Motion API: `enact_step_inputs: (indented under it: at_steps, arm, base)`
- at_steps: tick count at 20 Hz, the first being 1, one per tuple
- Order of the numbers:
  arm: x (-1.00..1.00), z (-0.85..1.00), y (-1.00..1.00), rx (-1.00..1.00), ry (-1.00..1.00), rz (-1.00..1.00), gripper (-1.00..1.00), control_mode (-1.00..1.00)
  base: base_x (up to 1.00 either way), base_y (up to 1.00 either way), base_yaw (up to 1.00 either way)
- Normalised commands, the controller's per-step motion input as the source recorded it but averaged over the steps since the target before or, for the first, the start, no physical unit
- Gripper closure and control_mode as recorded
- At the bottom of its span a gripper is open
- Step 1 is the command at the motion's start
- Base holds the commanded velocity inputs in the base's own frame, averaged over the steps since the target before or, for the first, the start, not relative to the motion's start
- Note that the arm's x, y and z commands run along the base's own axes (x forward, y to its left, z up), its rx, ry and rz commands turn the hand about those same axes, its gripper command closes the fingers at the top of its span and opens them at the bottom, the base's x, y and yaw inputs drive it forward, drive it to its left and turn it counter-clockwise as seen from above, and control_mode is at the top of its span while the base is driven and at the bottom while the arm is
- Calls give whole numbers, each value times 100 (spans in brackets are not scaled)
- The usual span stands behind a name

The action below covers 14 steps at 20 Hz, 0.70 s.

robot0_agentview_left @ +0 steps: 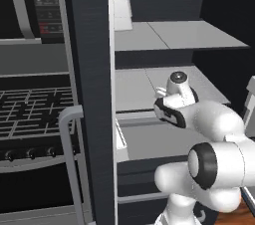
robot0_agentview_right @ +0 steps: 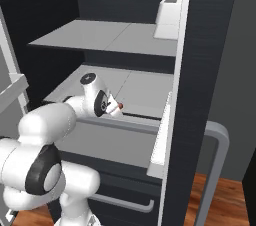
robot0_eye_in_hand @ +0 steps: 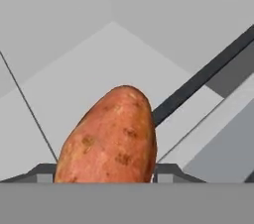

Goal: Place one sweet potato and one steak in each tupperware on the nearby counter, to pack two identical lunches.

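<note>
The orange-red, brown-speckled oval sweet potato (robot0_eye_in_hand: 110, 139) sits squarely between the two dark finger tips of your pincer (robot0_eye_in_hand: 105, 172), one tip showing at each flank at about 8 and 4 o'clock of the lump. The tips stand right at its sides, so I judge it pinched, though the contact itself is hidden by the lump. In the right base view a small reddish tip pokes out at the 3 o'clock side of the hand, over the front of the middle grey fridge shelf (robot0_agentview_right: 145, 90).

Around it, the white arm (robot0_agentview_left: 214, 119) reaches into the open fridge; an upper grey shelf (robot0_agentview_left: 189, 35) lies at 12 o'clock above the hand, with a pale grey bin (robot0_agentview_right: 170, 15) near the dark door edge.

You are in the fetching step: one sweet potato is held inside the fridge and none is packed yet, as far as these views show. It is clear of the shelf; next you need to draw the arm back without clipping the shelf lip or door, then carry it to a tupperware on the nearby surface.
</note>
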Motion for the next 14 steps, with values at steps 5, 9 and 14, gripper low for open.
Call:
enact_step_inputs:
  at_steps: [5,9,14]
  arm:
    - [-100,60,-50,2,11,0,100,-100]
    - [-100,64,-3,0,6,9,100,-100]
    - [-100,50,22,0,2,15,100,-100]
  base:
    - [0,0,0]
    - [0,0,0]
    - [0,0,0]
